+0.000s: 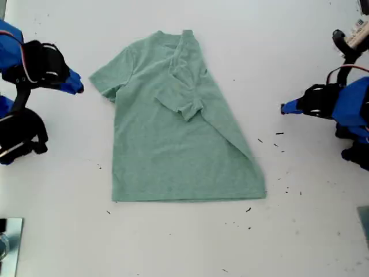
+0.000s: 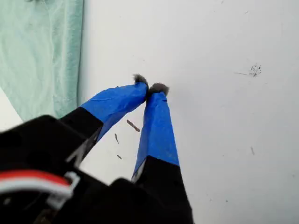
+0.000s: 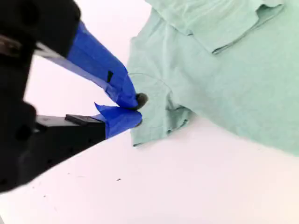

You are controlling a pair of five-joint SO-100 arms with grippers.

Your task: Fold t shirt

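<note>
Pale sage-green heathered short-sleeved t shirt (image 1: 173, 133) flat on white surface (image 1: 300, 242), one side folded in. Soft, limp; pinch unfolded sleeve edge. First end effector (image 2: 149, 87) closed, empty; second end effector (image 3: 138, 108) closed, empty.

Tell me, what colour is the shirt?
Pale green, plain, no print. The shirt shows best in the exterior view.

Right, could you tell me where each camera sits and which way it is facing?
Exterior view: overhead, looking down at the t shirt on the white table; both arms show at its sides.
First wrist view: rides my first gripper, facing bare table beside the shirt's edge; closed blue fingers show.
Second wrist view: rides my second gripper, facing the shirt's spread sleeve.
Shared: all three see the shirt.
</note>
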